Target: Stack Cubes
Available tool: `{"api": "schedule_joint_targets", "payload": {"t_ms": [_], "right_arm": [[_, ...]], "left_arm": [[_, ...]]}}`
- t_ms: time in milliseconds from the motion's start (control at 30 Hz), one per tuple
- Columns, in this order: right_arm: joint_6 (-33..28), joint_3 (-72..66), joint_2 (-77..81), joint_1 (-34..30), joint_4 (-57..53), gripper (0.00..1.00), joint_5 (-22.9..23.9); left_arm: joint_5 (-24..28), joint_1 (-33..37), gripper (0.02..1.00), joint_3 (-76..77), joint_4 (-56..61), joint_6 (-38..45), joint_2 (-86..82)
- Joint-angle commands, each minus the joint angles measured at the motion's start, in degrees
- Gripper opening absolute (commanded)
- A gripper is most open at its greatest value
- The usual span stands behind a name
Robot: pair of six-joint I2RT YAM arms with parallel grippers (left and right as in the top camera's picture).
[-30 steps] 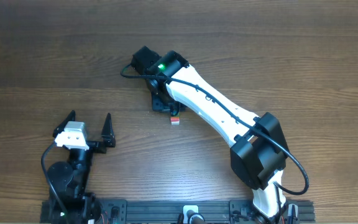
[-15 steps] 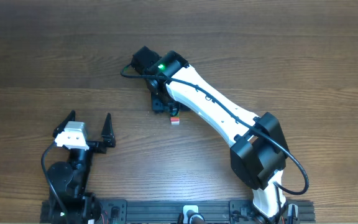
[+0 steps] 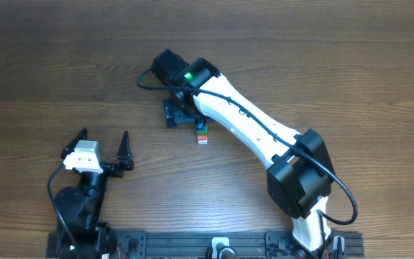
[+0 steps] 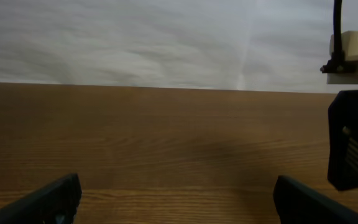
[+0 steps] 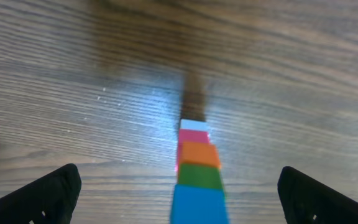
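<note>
Fingers [image 5: 45, 198] spread wide, the right gripper [image 5: 180, 204] hangs over the stack [image 3: 203, 135] mid-table, its arm stretched diagonally from the base. The left gripper [image 3: 105, 144], wide and empty, sits folded near its base. Brown wooden table [image 3: 351, 65], pale wall [image 4: 135, 37] behind.

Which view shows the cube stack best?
Right wrist view: the cube stack sits centred, every coloured layer distinct. Top view gives a small patch beside the right arm. Left wrist view faces the table elsewhere.
</note>
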Motion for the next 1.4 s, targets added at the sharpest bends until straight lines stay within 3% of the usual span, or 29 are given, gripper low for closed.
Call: {"api": "schedule_joint_targets", "payload": {"t_ms": [33,200,233,400,500,633,700,900,1100,1400], "right_arm": [[-8.0,3.1,-5.8,-5.7,0.7,0.991,1.4],[-15.0,3.5,-13.8,-14.6,2.1,0.991,3.3],[-17.6,3.5,-17.6,-18.3,1.3,0.991,5.1],[-22.6,-0.6,-28.9,-24.7,-0.1,0.991,10.2],[-25.6,-8.3,-37.8,-25.7,4.1,0.993,13.2],[-27.6,-25.6,-53.7,-29.0,15.3,0.991,13.8],[-27.6,-33.6,-61.2,-32.5,19.6,0.991,12.0],[-27.9,-54.2,-85.2,-41.4,30.3,0.993,0.7],[-30.0,-70.0,-101.0,-41.7,37.2,0.993,-0.8],[-31.0,-85.7,-108.1,-41.7,51.5,0.993,-5.7]], "left_arm": [[0.7,0.3,1.0,-0.2,-0.2,0.8,-0.2],[0.7,0.3,1.0,-0.2,-0.2,0.8,-0.2],[0.7,0.3,1.0,-0.2,-0.2,0.8,-0.2],[0.7,0.3,1.0,-0.2,-0.2,0.8,-0.2],[0.7,0.3,1.0,-0.2,-0.2,0.8,-0.2],[0.7,0.3,1.0,-0.2,-0.2,0.8,-0.2],[0.7,0.3,1.0,-0.2,-0.2,0.8,-0.2],[0.7,0.3,1.0,-0.2,-0.2,0.8,-0.2],[0.7,0.3,1.0,-0.2,-0.2,0.8,-0.2],[0.7,0.3,1.0,-0.2,-0.2,0.8,-0.2]]}}
